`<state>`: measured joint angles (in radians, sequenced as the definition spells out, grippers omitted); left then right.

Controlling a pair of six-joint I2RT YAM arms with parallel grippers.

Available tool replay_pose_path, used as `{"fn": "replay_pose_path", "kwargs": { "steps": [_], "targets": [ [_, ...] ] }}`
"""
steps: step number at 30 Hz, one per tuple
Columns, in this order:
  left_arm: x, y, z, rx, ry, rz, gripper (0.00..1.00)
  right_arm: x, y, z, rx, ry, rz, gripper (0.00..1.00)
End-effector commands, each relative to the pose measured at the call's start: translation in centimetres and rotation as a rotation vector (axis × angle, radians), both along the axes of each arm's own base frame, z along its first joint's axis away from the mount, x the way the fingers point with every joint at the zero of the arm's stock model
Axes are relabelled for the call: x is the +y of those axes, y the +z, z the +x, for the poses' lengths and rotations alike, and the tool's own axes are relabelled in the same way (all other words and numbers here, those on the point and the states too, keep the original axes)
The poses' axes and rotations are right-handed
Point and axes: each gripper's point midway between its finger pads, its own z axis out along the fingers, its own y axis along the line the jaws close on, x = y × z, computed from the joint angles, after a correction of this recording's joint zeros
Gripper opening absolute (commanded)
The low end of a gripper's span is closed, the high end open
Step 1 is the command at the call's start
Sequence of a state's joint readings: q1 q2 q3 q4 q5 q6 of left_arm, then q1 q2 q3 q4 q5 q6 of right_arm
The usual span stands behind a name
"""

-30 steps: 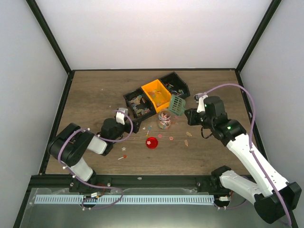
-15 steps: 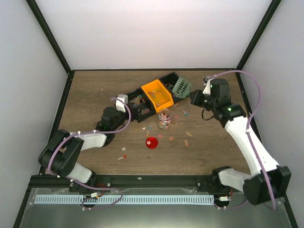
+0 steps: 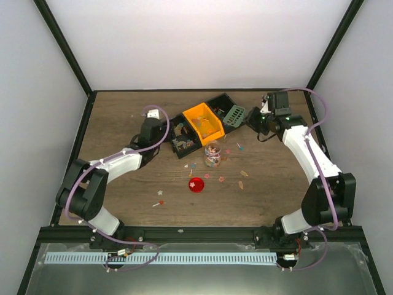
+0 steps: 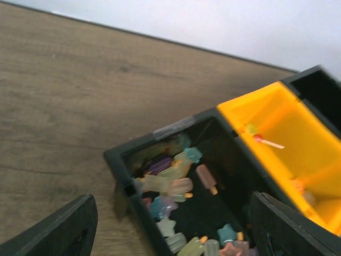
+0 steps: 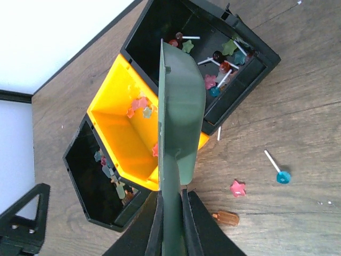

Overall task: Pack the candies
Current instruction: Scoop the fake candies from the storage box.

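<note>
Candies (image 4: 173, 181) lie jumbled in a black bin (image 4: 120, 158), pointing every way. Above them the left end effector (image 4: 176, 234) has its fingers wide apart. The right end effector (image 5: 170, 226) is clamped on a green scoop (image 5: 181, 101), whose long axis runs straight out from the fingers over the right-hand black bin. A blue lollipop (image 5: 278, 172) lies on the worktop (image 5: 298, 106), its stick slanting toward the bins. Only the overhead view shows the jar (image 3: 212, 153) holding candies, and the red lid (image 3: 196, 184).
</note>
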<state>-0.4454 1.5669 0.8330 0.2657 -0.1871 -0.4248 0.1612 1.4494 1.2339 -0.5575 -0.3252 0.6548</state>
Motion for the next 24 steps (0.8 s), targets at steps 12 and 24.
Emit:
{"fn": "replay_pose_path", "kwargs": {
  "steps": [12, 24],
  "targets": [
    [2.7, -4.2, 0.8, 0.184, 0.175, 0.061, 0.68, 5.2, 7.9, 0.4, -0.125, 0.075, 0.140, 0.01],
    [4.7, 2.2, 6.4, -0.029, -0.077, -0.016, 0.79, 15.6, 7.9, -5.2, -0.008, 0.133, 0.190, 0.01]
  ]
}}
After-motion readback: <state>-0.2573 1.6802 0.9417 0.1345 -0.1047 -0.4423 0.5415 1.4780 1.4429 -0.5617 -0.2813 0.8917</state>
